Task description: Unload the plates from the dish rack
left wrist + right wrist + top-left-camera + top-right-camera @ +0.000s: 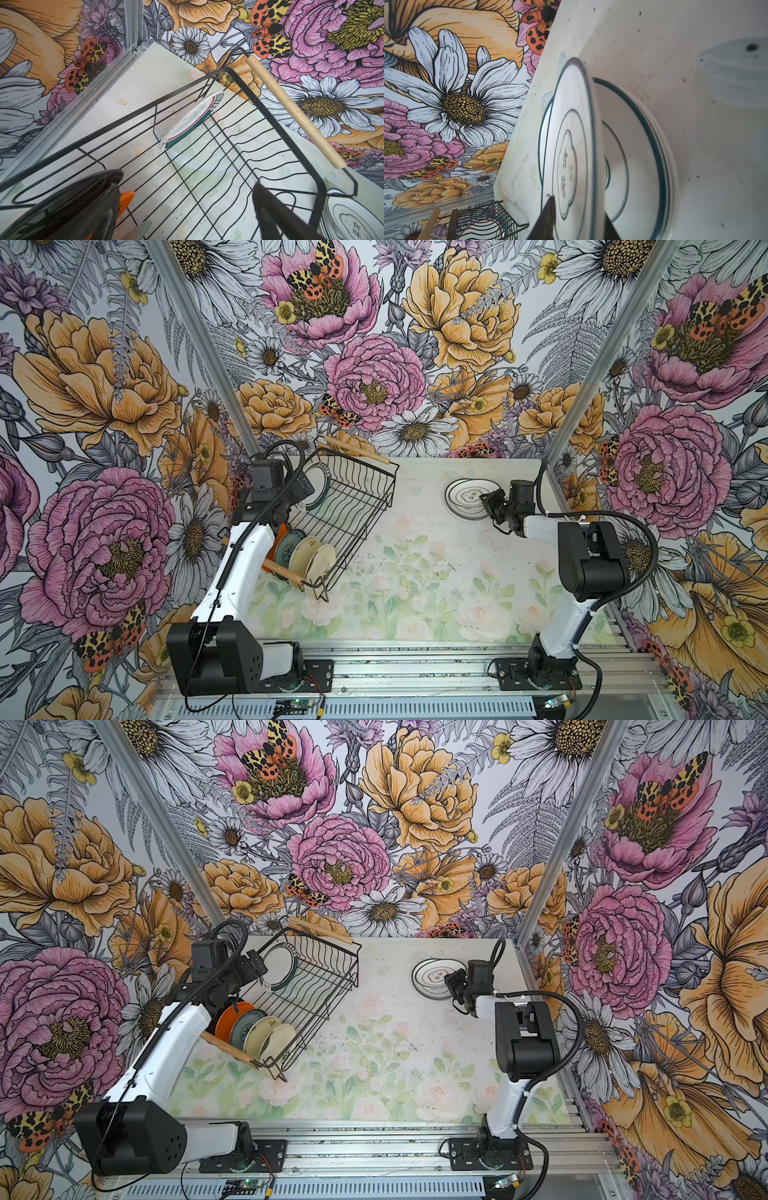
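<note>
Inside my right end effector (578, 209) sits a white plate (571, 124), edge-on, clamped or not I cannot tell; left end effector (189, 178) gapes empty. Likely brittle, slick: I'd pinch rims.

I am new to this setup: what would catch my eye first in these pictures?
The loud floral wallpaper on all the walls. Next, the black dish rack at the left, plates standing in it, and the right gripper at a stack of white plates at far right.

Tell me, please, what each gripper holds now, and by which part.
The left gripper is open and holds nothing. The right gripper straddles the rim of the top plate; a firm pinch cannot be told.
</note>
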`<state>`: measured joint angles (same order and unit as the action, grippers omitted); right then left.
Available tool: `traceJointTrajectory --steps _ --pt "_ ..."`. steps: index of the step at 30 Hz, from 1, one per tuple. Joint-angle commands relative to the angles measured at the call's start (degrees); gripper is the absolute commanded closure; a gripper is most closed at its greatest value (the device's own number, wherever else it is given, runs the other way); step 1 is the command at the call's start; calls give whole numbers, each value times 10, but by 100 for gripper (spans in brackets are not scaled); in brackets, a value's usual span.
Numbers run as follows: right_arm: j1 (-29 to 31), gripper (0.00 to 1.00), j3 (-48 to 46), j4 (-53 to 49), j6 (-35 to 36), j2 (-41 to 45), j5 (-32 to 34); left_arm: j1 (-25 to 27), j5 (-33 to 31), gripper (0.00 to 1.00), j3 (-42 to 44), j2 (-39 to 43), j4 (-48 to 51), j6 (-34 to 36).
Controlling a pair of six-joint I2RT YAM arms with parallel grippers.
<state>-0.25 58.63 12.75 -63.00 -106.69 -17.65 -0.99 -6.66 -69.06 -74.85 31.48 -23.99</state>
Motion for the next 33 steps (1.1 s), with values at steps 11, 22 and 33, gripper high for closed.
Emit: traceJointTrajectory --steps 11,22,33 --pt "29 50 95 -182 95 2 70 -2 12 1 -7 -4 -12 1" --pt "46 44 157 -302 147 -16 113 -1 14 1 -4 -3 -15 1" --pt "59 37 189 -369 188 -25 163 -2 23 1 -1 -5 -16 2"
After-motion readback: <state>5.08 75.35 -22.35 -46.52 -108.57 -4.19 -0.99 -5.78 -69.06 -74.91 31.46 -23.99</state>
